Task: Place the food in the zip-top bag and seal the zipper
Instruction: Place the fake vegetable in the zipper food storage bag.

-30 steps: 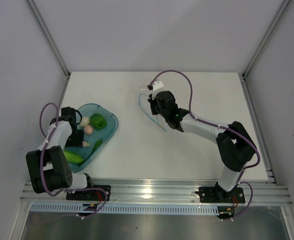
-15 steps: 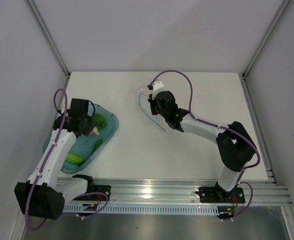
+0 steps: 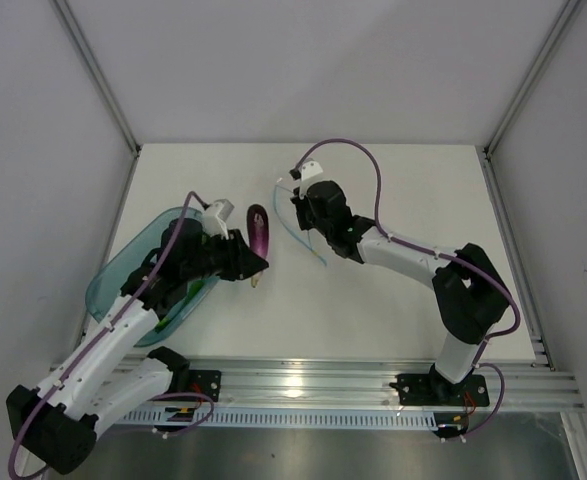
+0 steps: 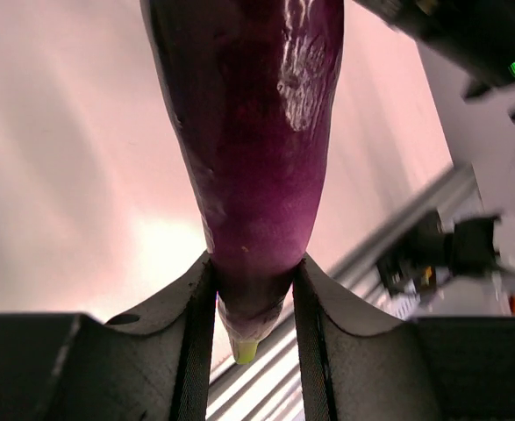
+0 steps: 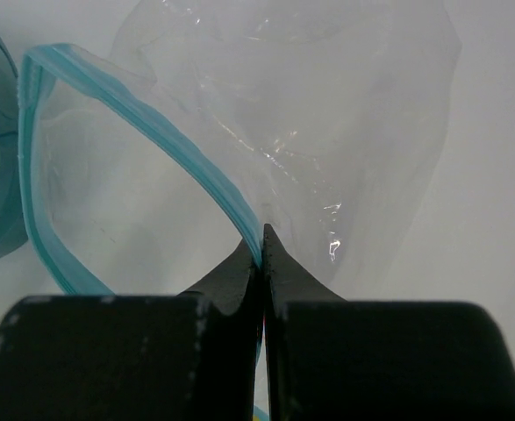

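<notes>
Far left: a translucent blue tray (image 3: 113, 275) sits on the white surface (image 3: 393, 190). Green food (image 3: 195, 291) shows in it beneath the left arm (image 3: 123, 320); most of the tray's contents are hidden by that arm.

The left arm runs from its base at the near left corner diagonally up and to the right, crossing over the tray, with its wrist past the tray's right rim.

The left fingers (image 4: 196, 333) are narrowed onto an eggplant (image 4: 257, 132) and hold it. They pinch its tapered stem end from both sides, and a pale green tip pokes out just behind the contact. The glossy purple body extends crosswise to the fingers.

In the top view the eggplant (image 3: 258, 232) is over the surface between the tray and the zip-top bag (image 3: 291, 215), near the bag's mouth but apart from it. It is held clear of the surface.

Centre: the bag is clear and crinkled, with its mouth gaping toward the tray. The teal zipper (image 5: 152, 132) curves in an open loop along the mouth.

The right fingers (image 5: 231, 281) are pressed fully together on the zipper, gripping one lip where the strip meets their tips.

Right: the right arm (image 3: 413, 255) rises from its base at the near right, folds at the elbow, and reaches left and away, with its wrist above the bag.
</notes>
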You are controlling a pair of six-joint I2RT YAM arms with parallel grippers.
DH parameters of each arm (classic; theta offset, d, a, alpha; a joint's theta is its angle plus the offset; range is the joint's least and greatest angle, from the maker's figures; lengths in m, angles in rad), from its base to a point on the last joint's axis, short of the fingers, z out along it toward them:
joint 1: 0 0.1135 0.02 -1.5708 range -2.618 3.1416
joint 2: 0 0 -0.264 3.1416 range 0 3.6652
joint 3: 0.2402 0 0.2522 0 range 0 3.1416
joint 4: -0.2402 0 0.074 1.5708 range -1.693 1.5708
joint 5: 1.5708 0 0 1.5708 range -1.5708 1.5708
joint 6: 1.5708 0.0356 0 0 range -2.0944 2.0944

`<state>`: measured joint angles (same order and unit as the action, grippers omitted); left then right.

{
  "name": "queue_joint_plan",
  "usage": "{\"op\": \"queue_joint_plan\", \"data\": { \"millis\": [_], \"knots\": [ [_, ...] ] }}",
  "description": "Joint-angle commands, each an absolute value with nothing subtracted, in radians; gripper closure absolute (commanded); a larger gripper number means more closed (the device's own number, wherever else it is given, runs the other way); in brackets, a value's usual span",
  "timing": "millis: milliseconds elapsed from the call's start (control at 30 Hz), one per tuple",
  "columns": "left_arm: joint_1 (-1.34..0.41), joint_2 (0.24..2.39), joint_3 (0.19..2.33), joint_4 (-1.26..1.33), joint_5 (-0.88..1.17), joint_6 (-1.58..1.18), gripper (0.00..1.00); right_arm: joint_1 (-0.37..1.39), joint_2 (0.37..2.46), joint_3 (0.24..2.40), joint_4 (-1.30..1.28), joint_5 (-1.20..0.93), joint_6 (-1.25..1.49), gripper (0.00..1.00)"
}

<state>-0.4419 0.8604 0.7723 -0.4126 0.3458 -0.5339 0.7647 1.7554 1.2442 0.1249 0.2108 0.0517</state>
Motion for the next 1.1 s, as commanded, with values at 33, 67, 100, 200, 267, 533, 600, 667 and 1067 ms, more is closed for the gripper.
{"op": "queue_joint_plan", "data": {
  "millis": [33, 67, 100, 200, 267, 533, 600, 667, 1067],
  "knots": [
    [-0.521, 0.877, 0.772, -0.295, 0.500, -0.451, 1.00, 0.775, 1.726, 1.284, 0.127, 0.239, 0.046, 1.00],
    [-0.525, 0.887, 0.779, -0.307, 0.497, -0.475, 0.99, 0.775, 1.726, 1.282, 0.132, 0.241, 0.045, 1.00],
    [-0.525, 0.909, 0.778, -0.311, 0.488, -0.495, 0.99, 0.778, 1.724, 1.279, 0.136, 0.242, 0.043, 1.00],
    [-0.525, 0.972, 0.805, -0.313, 0.529, -0.561, 0.99, 0.785, 1.712, 1.250, 0.182, 0.242, 0.035, 1.00],
    [-0.525, 1.014, 0.818, -0.320, 0.558, -0.603, 0.99, 0.790, 1.709, 1.235, 0.213, 0.236, 0.028, 1.00],
    [-0.519, 1.187, 0.948, -0.367, 0.606, -0.672, 1.00, 0.796, 1.674, 1.184, 0.264, 0.222, 0.005, 1.00],
    [-0.512, 1.204, 0.957, -0.364, 0.607, -0.680, 0.99, 0.796, 1.664, 1.164, 0.282, 0.212, -0.012, 1.00],
    [-0.497, 1.238, 0.979, -0.382, 0.609, -0.699, 0.99, 0.795, 1.651, 1.151, 0.296, 0.213, -0.021, 1.00],
    [-0.410, 1.362, 1.019, -0.371, 0.693, -0.778, 0.99, 0.801, 1.595, 1.077, 0.379, 0.143, -0.048, 1.00]
  ]
}}
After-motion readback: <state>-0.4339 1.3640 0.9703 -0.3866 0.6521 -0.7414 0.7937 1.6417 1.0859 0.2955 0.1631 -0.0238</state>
